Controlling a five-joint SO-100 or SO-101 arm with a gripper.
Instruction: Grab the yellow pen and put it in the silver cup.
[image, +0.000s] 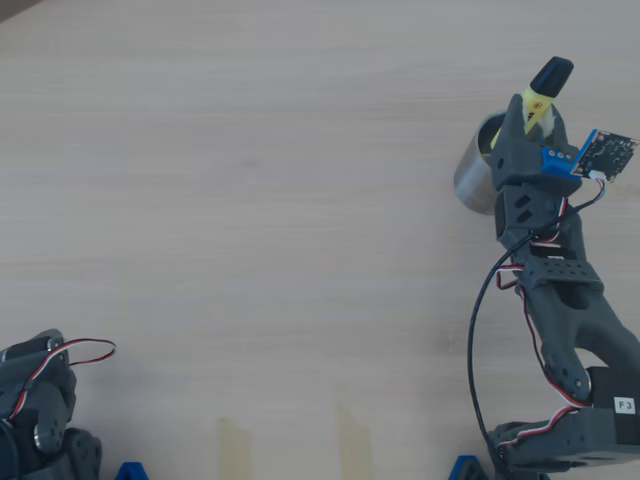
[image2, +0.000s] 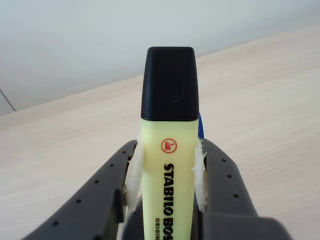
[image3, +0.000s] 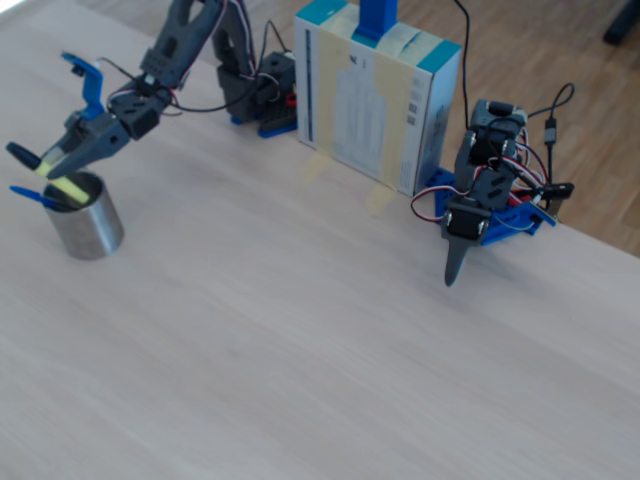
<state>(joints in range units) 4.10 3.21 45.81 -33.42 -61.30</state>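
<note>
Over the silver cup (image: 474, 180), at the right side of the overhead view, the pincer (image: 530, 112) is gripping the yellow pen (image: 541, 95); the pen's black cap is sticking out past the fingertips, pointing up and to the right in that view, while the yellow barrel is lying between the two dark fingers; the cup itself is standing on the pale wooden desk (image: 250, 200), mostly covered by the arm, with only its left wall and part of its rim showing.

Seen from the wrist view, the yellow pen (image2: 169, 165) is filling the middle of the picture, cap uppermost; the pincer (image2: 168, 175) is clamping the barrel from both sides, with white padding on the fingers (image2: 134, 175) pressing against the yellow plastic; black lettering and a small red mark are running along the flat face of the barrel; a sliver of blue is peeking out just behind the pen's right edge.

From the fixed view, the arm is reaching to the left, the pincer (image3: 62, 168) is holding the yellow pen (image3: 66, 188) at a slant above the silver cup (image3: 88, 222), and the pen's lower yellow end is sitting at the cup's mouth; whether it is touching the rim is hard to tell; a thin blue pen (image3: 30, 195) is poking out of the cup toward the left; a second arm (image3: 480, 200) is resting folded near a blue and white box (image3: 370, 100) at the far side of the desk.
</note>
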